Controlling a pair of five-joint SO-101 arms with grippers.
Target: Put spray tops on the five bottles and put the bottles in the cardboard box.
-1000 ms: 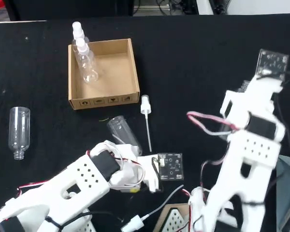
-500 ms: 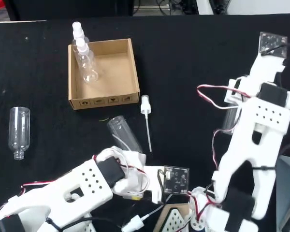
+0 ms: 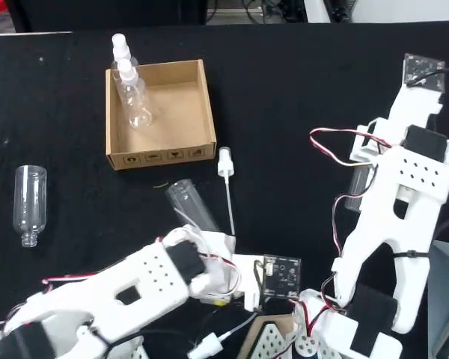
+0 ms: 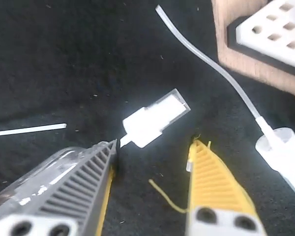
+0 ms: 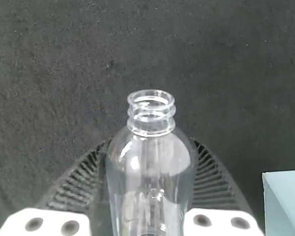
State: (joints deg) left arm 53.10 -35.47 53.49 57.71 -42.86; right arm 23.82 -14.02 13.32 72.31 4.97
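Our left pincer (image 4: 153,146) hangs half open near the near edge of the table (image 3: 284,90), gripping nothing. A loose spray top (image 4: 155,119) lies on the table just past its fingertips, in line with the gap between them. A second spray top (image 4: 284,153) with its tube lies beside it. Our right pincer (image 5: 151,147), near the right edge, is closed around an uncapped bottle (image 5: 151,118), whose neck juts past the tips. The cardboard box (image 3: 161,156) sits toward the far-left corner, with two topped bottles (image 3: 135,97) leaning inside.

Five bottles (image 3: 30,206), three loose spray tops (image 4: 155,120), one cardboard box (image 3: 161,155).
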